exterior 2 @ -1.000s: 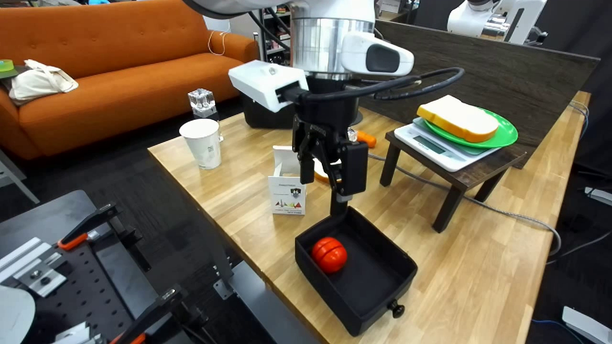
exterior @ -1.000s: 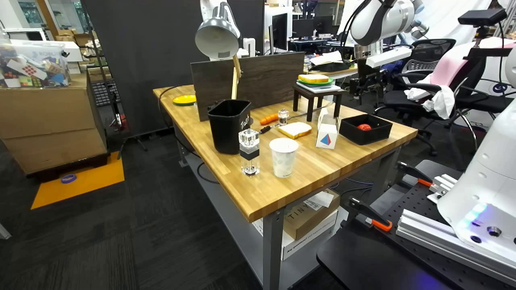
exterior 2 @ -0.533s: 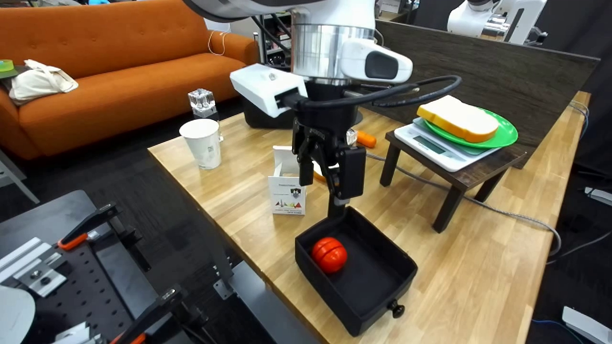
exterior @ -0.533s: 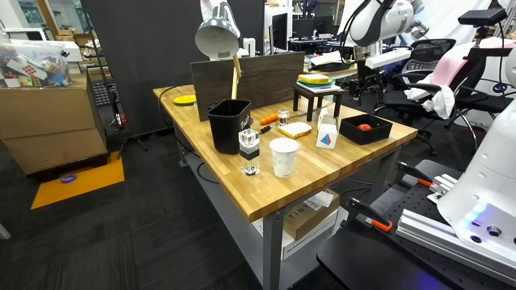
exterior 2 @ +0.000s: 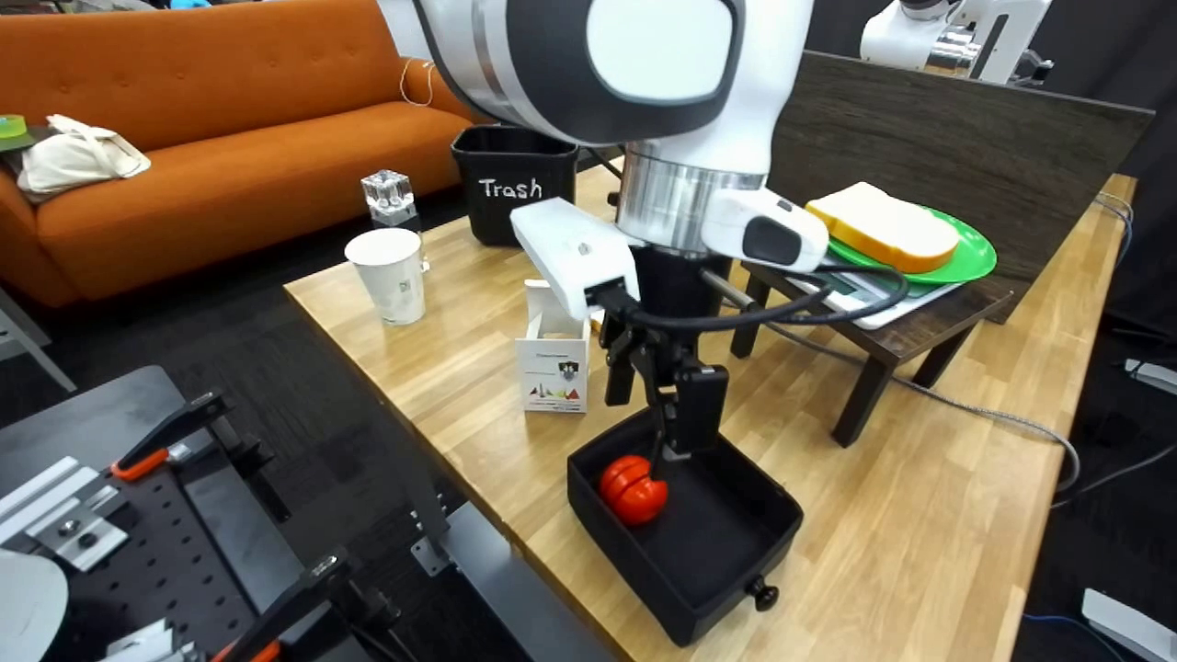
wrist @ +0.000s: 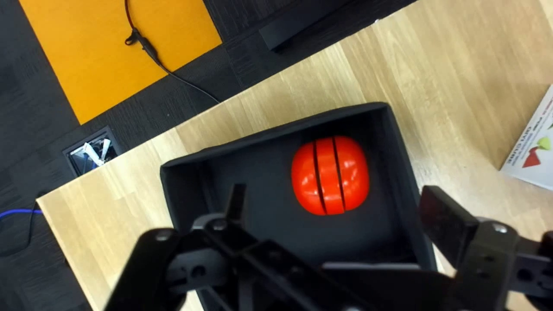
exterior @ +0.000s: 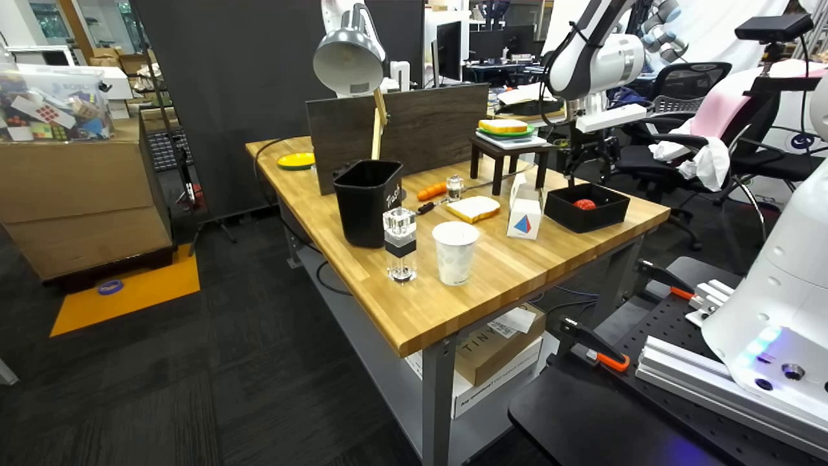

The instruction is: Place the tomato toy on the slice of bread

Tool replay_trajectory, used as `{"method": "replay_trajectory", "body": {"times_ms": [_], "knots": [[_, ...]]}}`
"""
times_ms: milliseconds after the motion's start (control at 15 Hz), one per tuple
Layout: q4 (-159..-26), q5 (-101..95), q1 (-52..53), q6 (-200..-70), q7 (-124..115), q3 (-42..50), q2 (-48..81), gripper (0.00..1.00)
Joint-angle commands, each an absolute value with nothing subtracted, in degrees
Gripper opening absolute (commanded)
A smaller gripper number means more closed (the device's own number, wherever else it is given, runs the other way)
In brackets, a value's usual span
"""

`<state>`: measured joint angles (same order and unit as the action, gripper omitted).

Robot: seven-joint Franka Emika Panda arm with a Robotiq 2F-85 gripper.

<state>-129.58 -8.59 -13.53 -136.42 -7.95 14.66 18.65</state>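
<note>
The round red tomato toy point(exterior 2: 633, 492) lies in a black open box; it also shows in the wrist view point(wrist: 330, 175) and in an exterior view point(exterior: 585, 204). My gripper point(exterior 2: 658, 414) is open and empty above the box. In the wrist view its fingers point(wrist: 341, 209) stand wide apart, with the tomato ahead of them, untouched as far as I can tell. One slice of bread point(exterior: 473, 208) lies flat on the table; in the opposite exterior view it is almost wholly hidden. Another slice of bread point(exterior 2: 883, 225) lies on a green plate point(exterior 2: 977, 256).
The black box point(exterior 2: 685, 611) stands at the table edge. A white carton point(exterior 2: 552, 372) is beside it. The plate sits on a scale on a small dark stand point(exterior 2: 869, 400). A white cup point(exterior: 455, 252), clear grinder point(exterior: 401, 244), trash bin point(exterior: 369, 204) and carrot point(exterior: 432, 191) stand or lie on the table.
My gripper has moved down, closer to the black box and the tomato, and the arm has tilted over. The gripper stays open. The tomato and bread have not moved.
</note>
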Motion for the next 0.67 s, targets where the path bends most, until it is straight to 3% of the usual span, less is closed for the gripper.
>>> {"method": "replay_trajectory", "body": {"times_ms": [0,600], "knots": [[-125.1,-6.6,-14.1,-136.1,-8.1,15.4,24.4,1.00],[-126.6,-7.3,-13.2,-136.3,-7.8,15.5,23.0,1.00]]}}
